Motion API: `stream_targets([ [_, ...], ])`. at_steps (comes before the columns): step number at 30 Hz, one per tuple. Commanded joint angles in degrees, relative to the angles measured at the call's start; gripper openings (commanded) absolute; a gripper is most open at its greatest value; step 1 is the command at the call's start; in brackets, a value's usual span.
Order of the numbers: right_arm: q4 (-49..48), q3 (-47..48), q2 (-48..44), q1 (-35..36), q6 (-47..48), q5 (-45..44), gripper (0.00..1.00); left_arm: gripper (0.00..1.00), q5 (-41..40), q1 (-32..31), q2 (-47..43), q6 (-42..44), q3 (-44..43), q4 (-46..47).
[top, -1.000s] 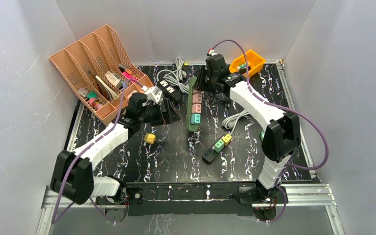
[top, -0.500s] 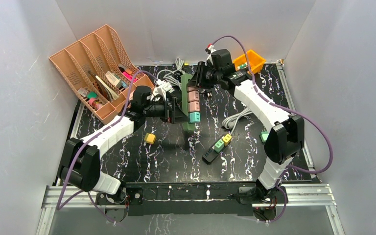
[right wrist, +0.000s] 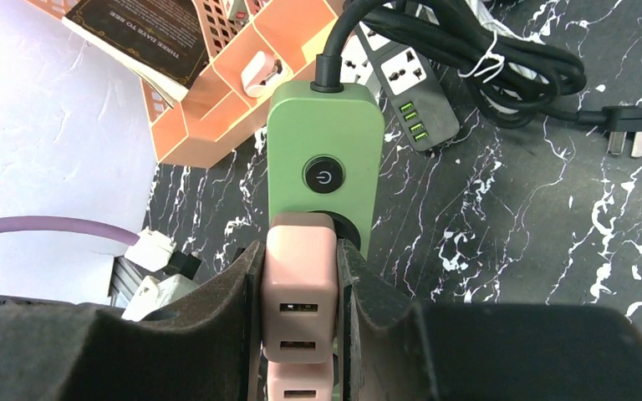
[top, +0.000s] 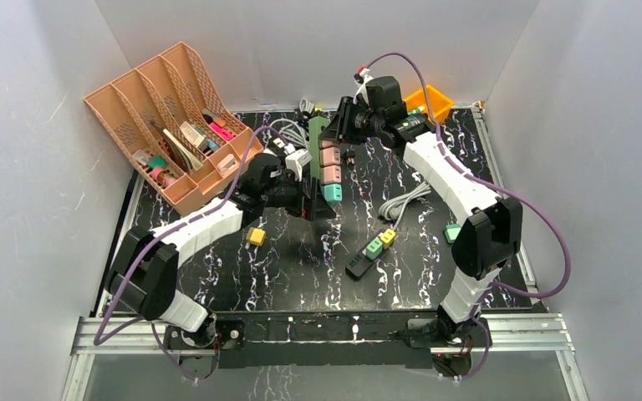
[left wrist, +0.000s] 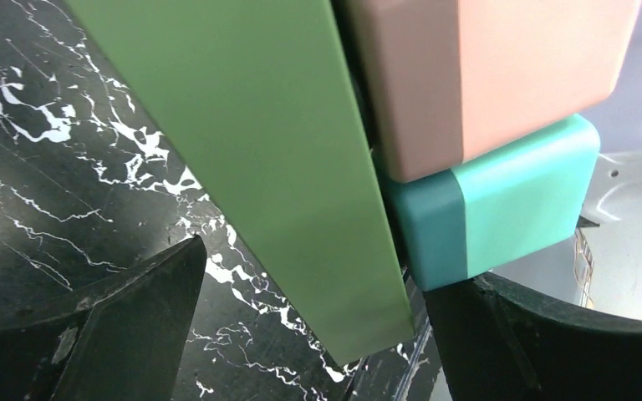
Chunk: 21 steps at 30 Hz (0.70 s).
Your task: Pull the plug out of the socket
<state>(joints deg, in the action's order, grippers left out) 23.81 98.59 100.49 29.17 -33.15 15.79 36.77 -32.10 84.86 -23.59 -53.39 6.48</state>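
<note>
The pink plug (right wrist: pixel 299 271) is seated in the green power strip (right wrist: pixel 324 125), at 6 o'clock of its round switch (right wrist: pixel 323 176), and is clamped by the right claw (right wrist: pixel 299 280). The strip's opposite end, with a teal plug (left wrist: pixel 501 200) at 3 o'clock, is straddled by the left claw (left wrist: pixel 326 313), held wide apart. From overhead, the strip is seen toward 12 o'clock on the worktop (top: pixel 301 259).

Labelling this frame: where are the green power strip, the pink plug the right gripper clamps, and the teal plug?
green power strip (right wrist: pixel 326 117), right wrist view, face above button
pink plug (right wrist: pixel 299 267), right wrist view, face above USB slots
teal plug (left wrist: pixel 522 196), left wrist view, lighter side
</note>
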Motion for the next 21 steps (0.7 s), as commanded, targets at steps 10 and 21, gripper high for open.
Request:
stream_targets([
  [10,-8.88,3.63,-3.15,0.1,-2.9,4.83,0.0,0.24,-4.63,0.12,3.17,-6.12,-1.75,11.9],
  [21,1.81,8.76,-2.15,2.51,0.96,-7.44,0.0,0.0,-9.7,1.19,5.42,-11.06,-3.34,11.99],
])
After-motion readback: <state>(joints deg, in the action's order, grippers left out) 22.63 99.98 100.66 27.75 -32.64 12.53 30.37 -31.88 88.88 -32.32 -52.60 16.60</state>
